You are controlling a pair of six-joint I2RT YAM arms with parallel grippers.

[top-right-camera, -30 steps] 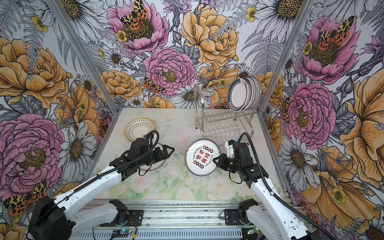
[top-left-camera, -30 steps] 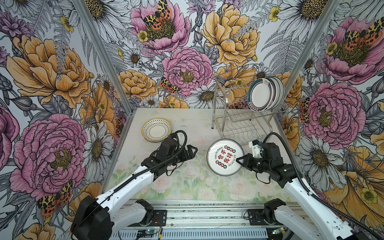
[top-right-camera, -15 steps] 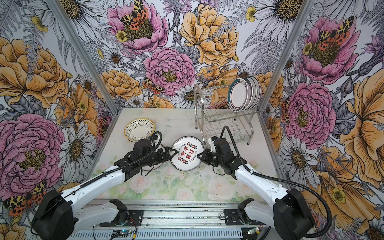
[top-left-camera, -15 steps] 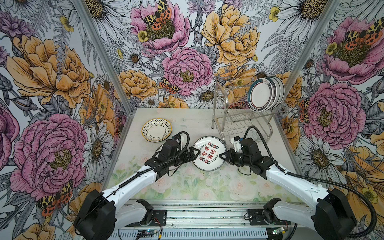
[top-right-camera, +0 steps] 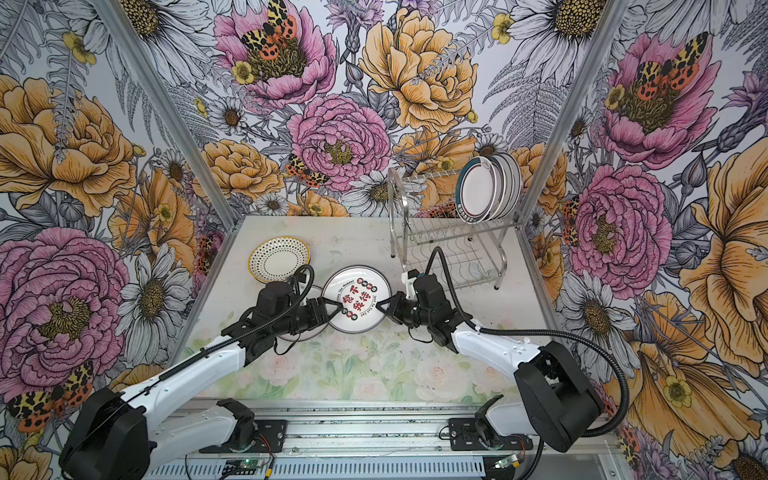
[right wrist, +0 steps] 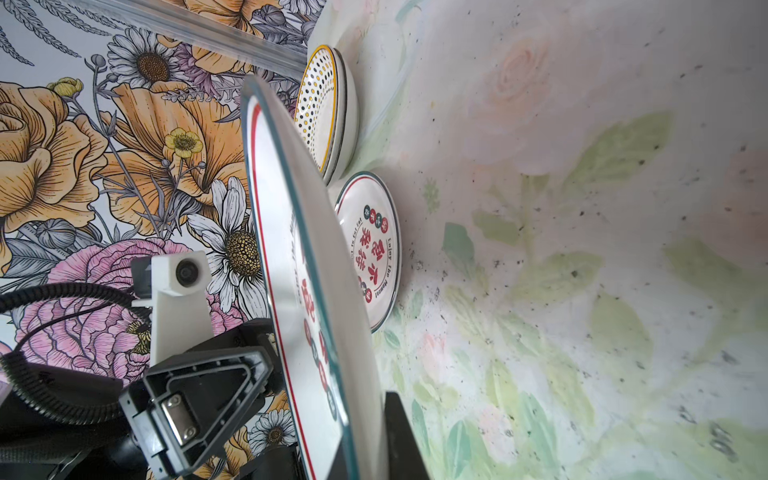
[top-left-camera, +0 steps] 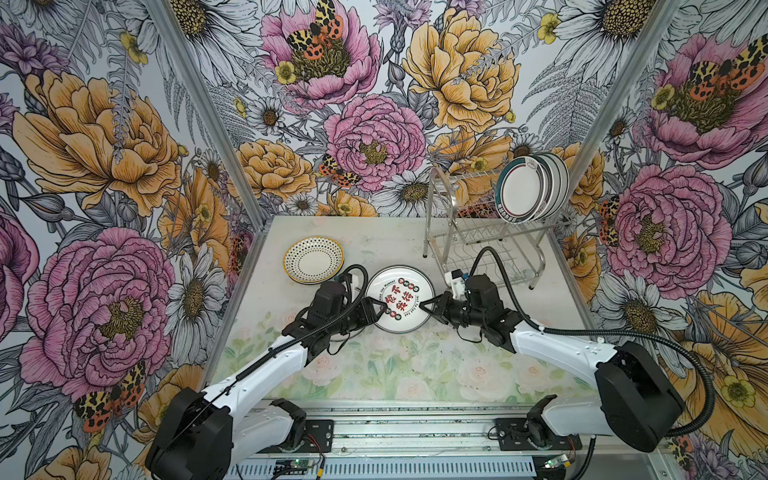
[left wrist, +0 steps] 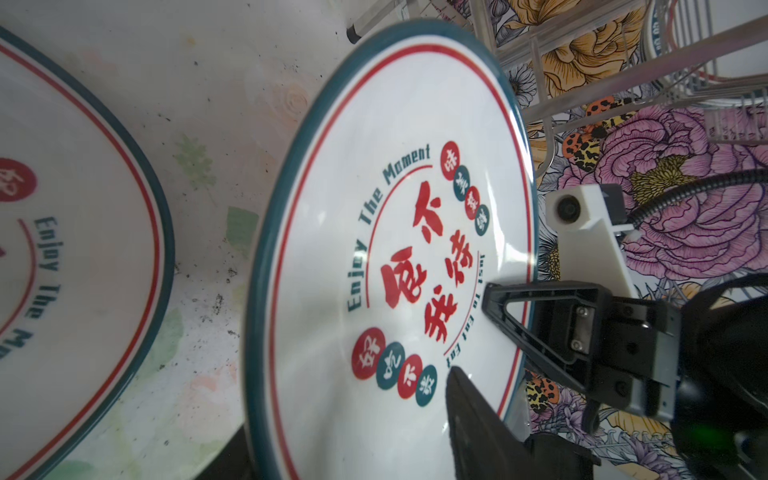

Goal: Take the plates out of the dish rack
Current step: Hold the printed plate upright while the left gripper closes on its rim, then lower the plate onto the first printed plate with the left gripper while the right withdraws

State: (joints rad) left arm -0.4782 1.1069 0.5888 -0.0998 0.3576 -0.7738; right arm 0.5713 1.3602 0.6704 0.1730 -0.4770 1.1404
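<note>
Left wrist view: right gripper (left wrist: 492,297) clamped on the rim of the red-character plate (left wrist: 395,249), held off the table (left wrist: 232,104). A matching plate (left wrist: 62,257) lies flat beside it, mostly hidden under the left arm in both top views. Top views add the left gripper (top-left-camera: 376,309) straddling the opposite rim (can't tell if pinching) and teal-ringed plates (top-left-camera: 525,193) upright in the dish rack (top-left-camera: 498,232).

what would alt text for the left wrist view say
A white plate with a teal rim and red characters fills the frame, held tilted by the right gripper pinching its edge. A matching plate lies flat on the table beside it.
</note>
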